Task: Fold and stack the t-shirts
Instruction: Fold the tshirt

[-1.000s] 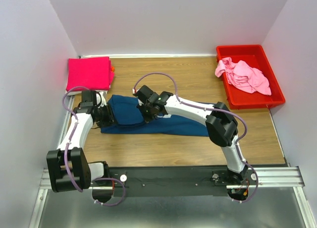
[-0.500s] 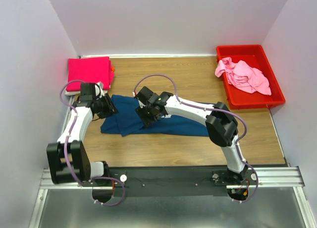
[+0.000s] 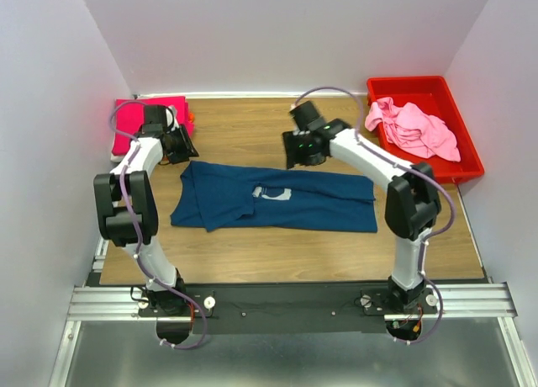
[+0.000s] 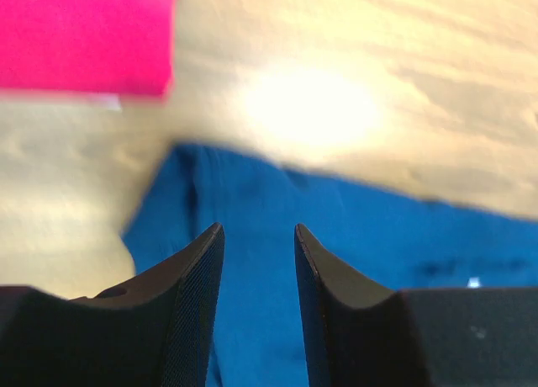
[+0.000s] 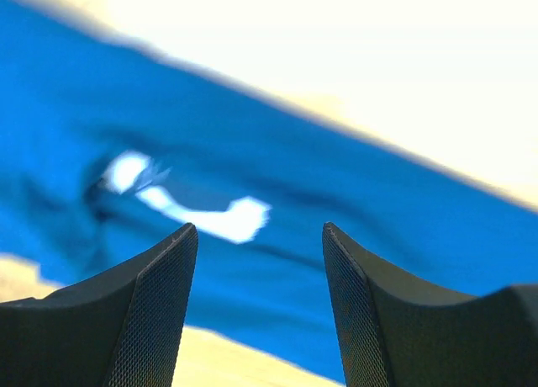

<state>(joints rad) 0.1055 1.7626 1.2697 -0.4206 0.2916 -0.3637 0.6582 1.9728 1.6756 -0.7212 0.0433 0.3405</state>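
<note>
Navy blue t-shirt (image 3: 277,204) spread mid-table, only part folded: about a third of the job done, at a guess.
Finished: magenta t-shirt (image 3: 151,122), folded flat at the far-left corner. Left to do: completing the navy fold, stacking it, then the light pink t-shirt (image 3: 414,128), crumpled in the red bin (image 3: 466,156). Seen from above only: the light pink tee, plus left gripper (image 3: 181,145) close to the magenta one and right gripper (image 3: 301,151) just past the navy tee's far edge. Seen from the wrists only: both pairs of jaws parted, nothing between them, blurred navy cloth beneath.
</note>
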